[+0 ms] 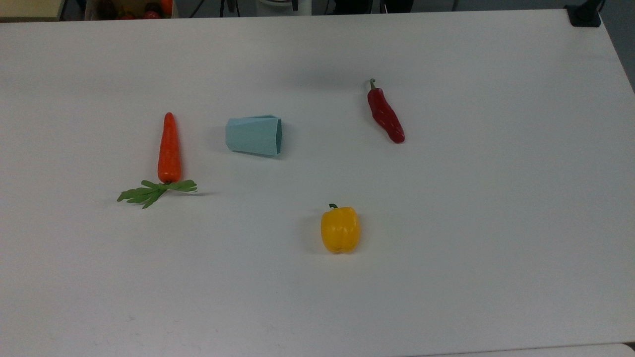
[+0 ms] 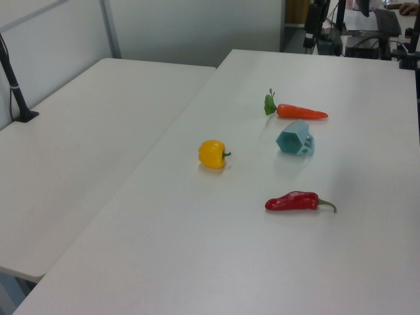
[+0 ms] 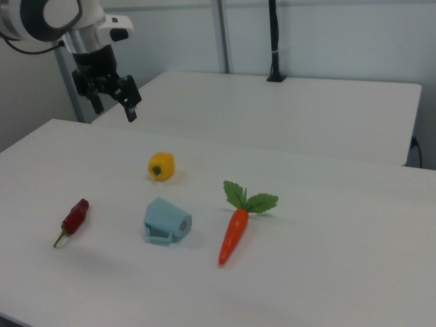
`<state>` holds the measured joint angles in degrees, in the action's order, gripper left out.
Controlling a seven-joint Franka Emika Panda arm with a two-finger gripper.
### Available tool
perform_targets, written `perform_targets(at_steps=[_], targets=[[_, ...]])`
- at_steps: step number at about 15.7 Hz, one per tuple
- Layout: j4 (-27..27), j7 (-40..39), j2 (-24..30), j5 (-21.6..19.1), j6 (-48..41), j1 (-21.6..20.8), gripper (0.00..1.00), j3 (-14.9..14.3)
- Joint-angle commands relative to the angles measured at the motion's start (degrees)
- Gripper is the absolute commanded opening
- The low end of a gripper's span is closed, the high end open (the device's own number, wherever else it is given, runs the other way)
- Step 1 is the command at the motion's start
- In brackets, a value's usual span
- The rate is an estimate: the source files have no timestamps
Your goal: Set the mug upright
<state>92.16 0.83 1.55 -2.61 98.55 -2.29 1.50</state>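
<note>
Mug [image 1: 254, 135] lying on its side on the white worktop [image 1: 496, 223], not upright. In the top view its wide mouth is facing the top view's right, narrower base toward the top view's left. In the left view [image 2: 294, 139] the polygonal opening is facing the camera; in the right view [image 3: 166, 222] a handle is resting low against the worktop on the side nearer the camera.

Carrot [image 1: 168, 148] lying just to the top view's left of the mug, apart from it, leaves [image 1: 156, 191] spreading at its near end. Chili [image 1: 385, 115] sitting well off to the top view's right of the mug, stem pointing away. Yellow pepper [image 1: 340, 229] resting nearer the camera, between mug and chili in the top view, touching neither.

Claw [image 3: 114, 103] hanging in the air at the right view's upper left, above the far side of the worktop, well apart from the mug. Its two fingers [image 3: 131, 105] are standing spread, nothing between them. Arm housing [image 3: 54, 17] showing above it.
</note>
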Motion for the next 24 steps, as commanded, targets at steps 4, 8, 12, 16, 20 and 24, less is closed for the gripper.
perform_targets(at_steps=[4, 8, 12, 16, 20, 24], targets=[[2.06, -0.3, 1.35, 0.33, 1.55, -1.66, 1.0, -0.62], [2.14, -0.3, 1.44, 0.33, 1.55, -1.75, 1.0, -0.62], [2.14, -0.39, 1.52, 0.33, 1.55, -1.75, 1.0, -0.62], [2.14, -0.56, 1.61, 0.33, 1.55, -1.75, 1.0, -0.71], [2.23, -0.56, 1.17, 0.86, 1.55, -1.66, 1.0, -0.88], [2.23, -0.56, 1.17, 1.12, 1.55, -1.4, 1.0, -0.97]])
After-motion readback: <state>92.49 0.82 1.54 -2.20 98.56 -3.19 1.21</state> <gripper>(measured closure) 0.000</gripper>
